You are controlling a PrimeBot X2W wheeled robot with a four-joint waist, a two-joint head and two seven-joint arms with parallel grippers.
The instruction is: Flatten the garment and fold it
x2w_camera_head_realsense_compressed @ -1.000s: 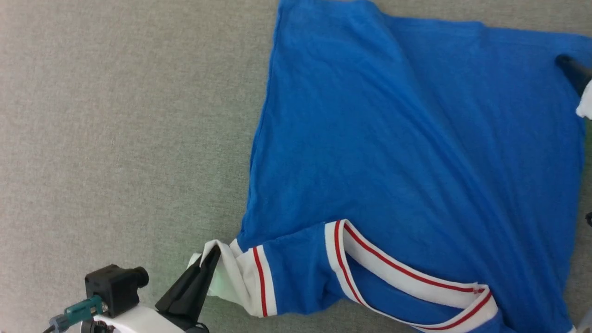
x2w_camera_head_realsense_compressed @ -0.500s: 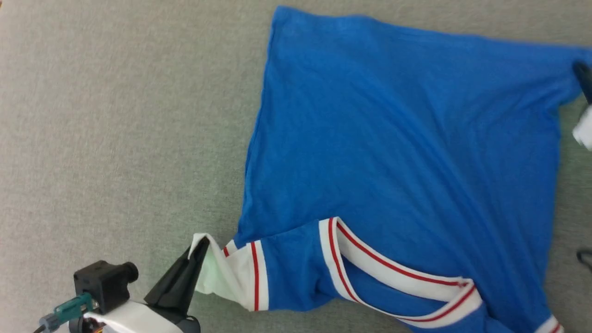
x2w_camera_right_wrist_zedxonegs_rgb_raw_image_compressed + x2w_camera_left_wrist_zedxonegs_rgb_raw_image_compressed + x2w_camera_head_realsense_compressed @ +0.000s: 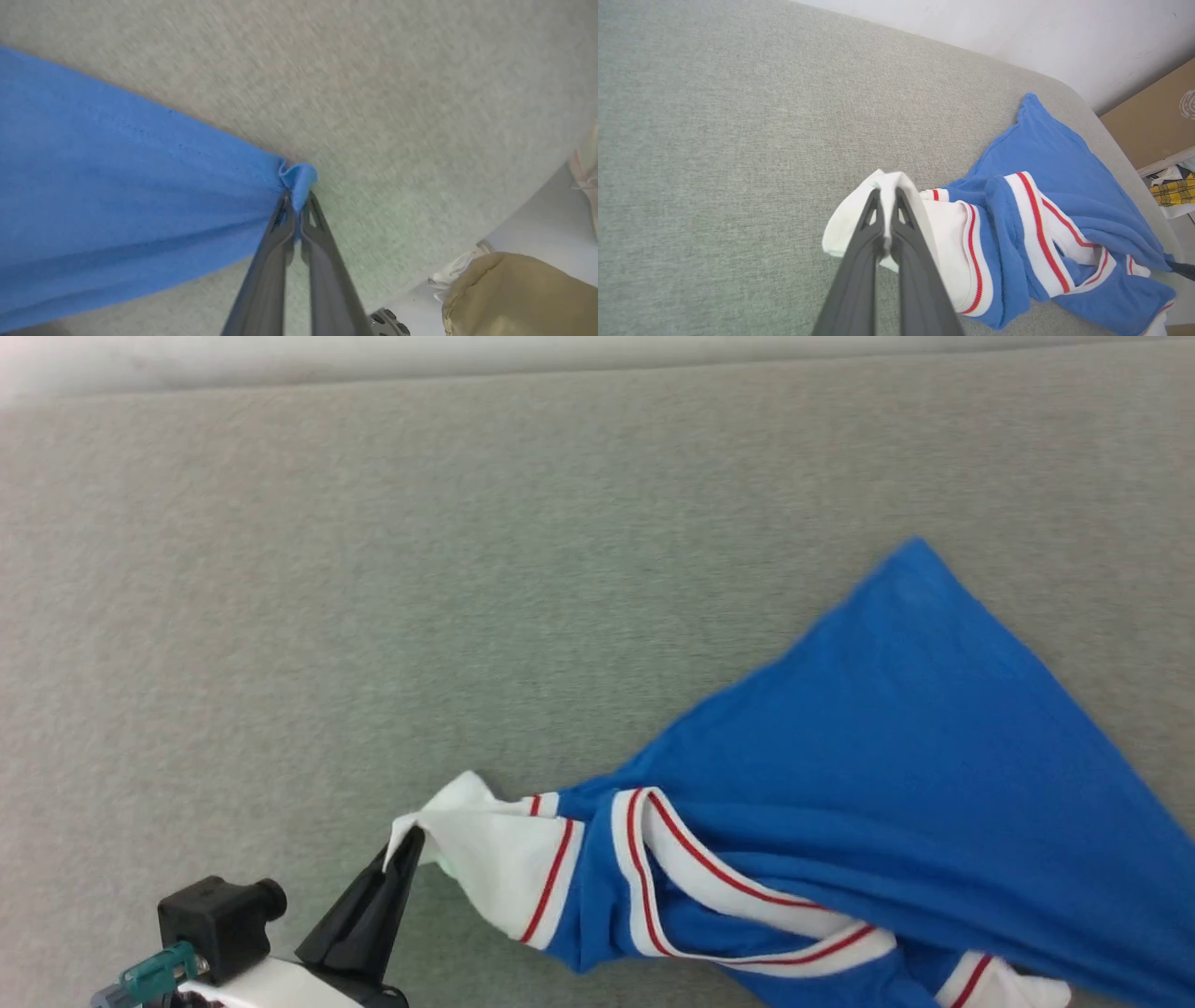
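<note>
The garment (image 3: 896, 747) is a bright blue jersey with white sleeve ends and red-and-white striped trim, bunched on the grey fabric surface (image 3: 467, 569) at the lower right of the head view. My left gripper (image 3: 403, 845) is shut on the white edge of its sleeve (image 3: 485, 859); the left wrist view has the garment (image 3: 1045, 186) stretching away right from that left gripper (image 3: 888, 198), pinched on the sleeve (image 3: 943, 233). In the right wrist view my right gripper (image 3: 295, 200) is shut on a blue corner of the garment (image 3: 117, 186), pulled taut.
A pale wall (image 3: 1017, 28) runs behind the surface's far edge. A cardboard box (image 3: 1153, 121) and yellow checked cloth (image 3: 1174, 193) lie beyond the rounded corner. A tan bag (image 3: 518, 294) and a white shoe (image 3: 458, 270) sit on the floor past the edge.
The right gripper has closed on a blue corner of the garment. The spread garment has been pulled nearer and to the right and has bunched up; the head view has shifted too. The left grip is unchanged.
</note>
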